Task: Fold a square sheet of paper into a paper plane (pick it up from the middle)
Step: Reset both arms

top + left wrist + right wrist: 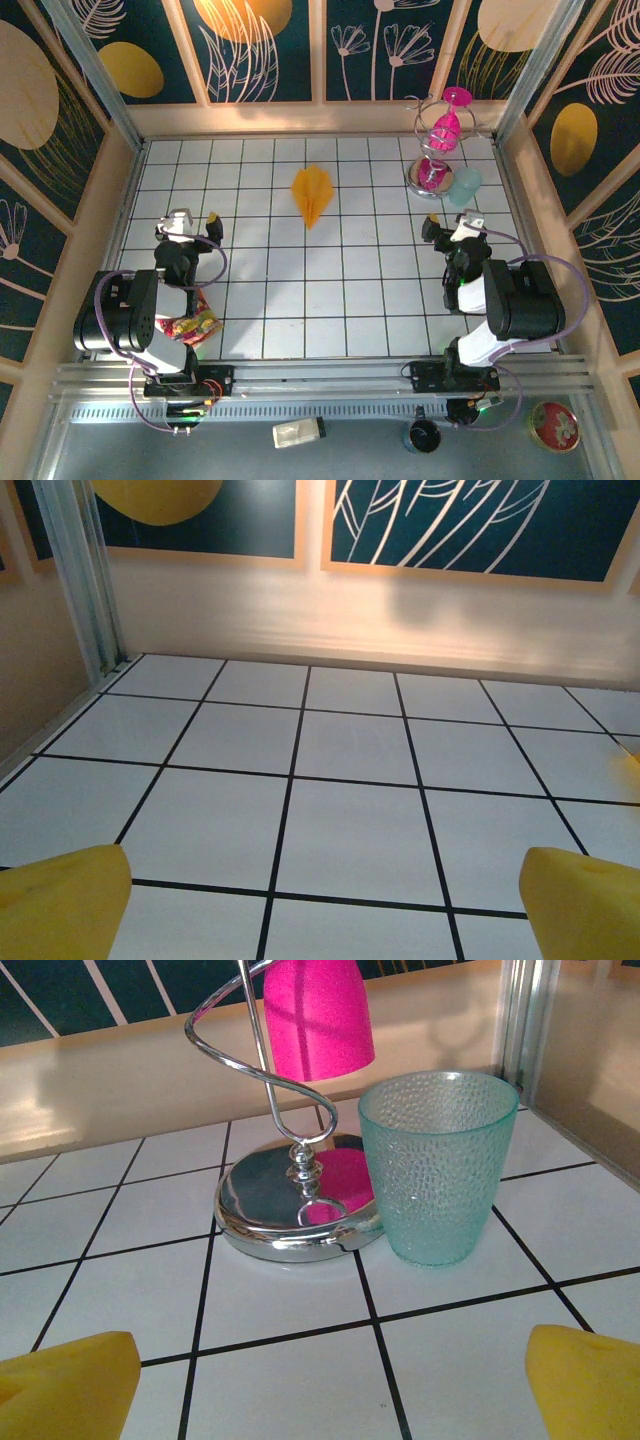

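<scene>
1. On the white tiled table (330,300), the overhead view counts one paper plane (312,194), two grippers, one snack packet (195,325), one teal cup (464,185) and one pink-shaded chrome stand (437,150).
2. The paper plane lies flat at about 12 o'clock from the table's centre, well apart from both claws. It is creased orange-yellow paper, kite-shaped, with its longer point toward 6 o'clock.
3. The left gripper (193,218) sits at 9 o'clock with its claw spread and empty. Its wrist view adds yellow pads (60,900) wide apart over bare tiles.
4. The right gripper (452,228) sits at 3 o'clock, also spread and empty. Its wrist view adds the cup's pebbled wall, just beside the stand's mirrored base.
</scene>
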